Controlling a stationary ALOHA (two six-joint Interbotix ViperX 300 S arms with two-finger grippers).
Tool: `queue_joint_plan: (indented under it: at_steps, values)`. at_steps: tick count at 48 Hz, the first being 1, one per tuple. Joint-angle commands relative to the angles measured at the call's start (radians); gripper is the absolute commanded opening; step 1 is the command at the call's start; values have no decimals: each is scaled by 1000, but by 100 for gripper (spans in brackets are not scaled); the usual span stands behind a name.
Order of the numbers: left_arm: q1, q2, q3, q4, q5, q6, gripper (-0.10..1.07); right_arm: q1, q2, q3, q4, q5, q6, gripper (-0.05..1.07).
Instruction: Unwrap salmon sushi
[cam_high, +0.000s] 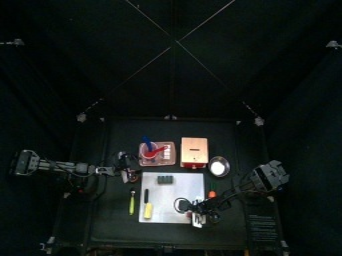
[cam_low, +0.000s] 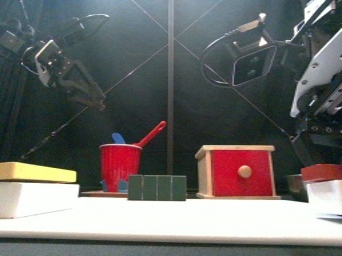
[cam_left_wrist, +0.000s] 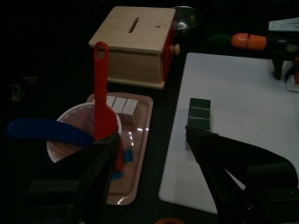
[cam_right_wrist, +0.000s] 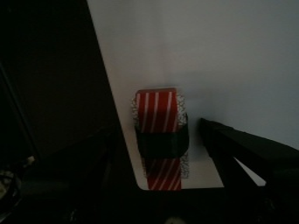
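A dark green band wraps the salmon sushi (cam_right_wrist: 160, 140) on a matt white board (cam_right_wrist: 211, 61); the box (cam_left_wrist: 132, 44) looks like pale wood.

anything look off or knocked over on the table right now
Nothing stands out. The red cup stands upright with its utensils inside, the wooden box sits square, and the wrapped salmon sushi lies flat at the white board's edge, between the open right claw's jaws.

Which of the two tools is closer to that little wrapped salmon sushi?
Right. The right tool hangs open just over the salmon sushi; the left tool hovers open beside the red cup, across the table.
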Motion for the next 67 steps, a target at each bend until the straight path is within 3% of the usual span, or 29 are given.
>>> queue_joint_plan:
  at_steps: [1,45,59,67]
  values:
    - [0,-2,-11,-5,3,0,94,-5,-18,-5,2,-5,2,101]
    - [-5,0,2,-12,8,2,94,-20,-17,6,0,-28,2,100]
    - [-5,-2,2,-12,8,2,94,-20,-17,8,3,-28,0,83]
    - [-3,0,2,-12,9,2,94,-20,-17,5,5,-26,0,81]
